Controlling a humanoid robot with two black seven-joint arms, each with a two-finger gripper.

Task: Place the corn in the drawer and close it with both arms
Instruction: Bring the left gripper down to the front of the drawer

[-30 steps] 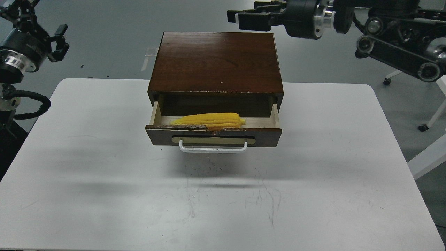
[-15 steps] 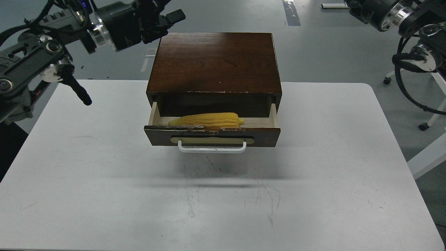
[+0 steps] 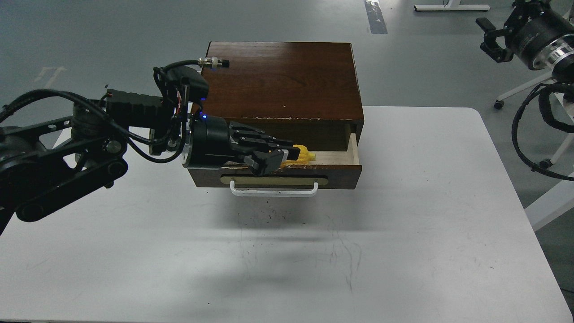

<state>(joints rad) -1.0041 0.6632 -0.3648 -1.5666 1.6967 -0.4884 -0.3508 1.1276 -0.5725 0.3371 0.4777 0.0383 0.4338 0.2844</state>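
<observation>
The dark brown drawer [image 3: 341, 170] stands pulled out of its wooden cabinet [image 3: 278, 80], with its white bar handle [image 3: 273, 194] facing me. The yellow corn [image 3: 305, 155] lies inside along the front wall; only its right end shows. My left gripper [image 3: 282, 154] reaches in from the left and hangs over the drawer's left half, covering most of the corn. Its fingers [image 3: 267, 162] stand a little apart; whether they touch the corn is hidden. My right gripper [image 3: 488, 38] is raised at the far right, well away from the drawer, open and empty.
The cabinet sits at the back middle of a white table [image 3: 403, 251]. The left arm's links [image 3: 58, 179] lie over the table's left side. Chair legs [image 3: 515, 96] and a white frame stand on the floor to the right.
My left arm has swung down from the upper left to the drawer opening, and its gripper now covers the corn. My right arm moved a long way to the right. The drawer stays open.
</observation>
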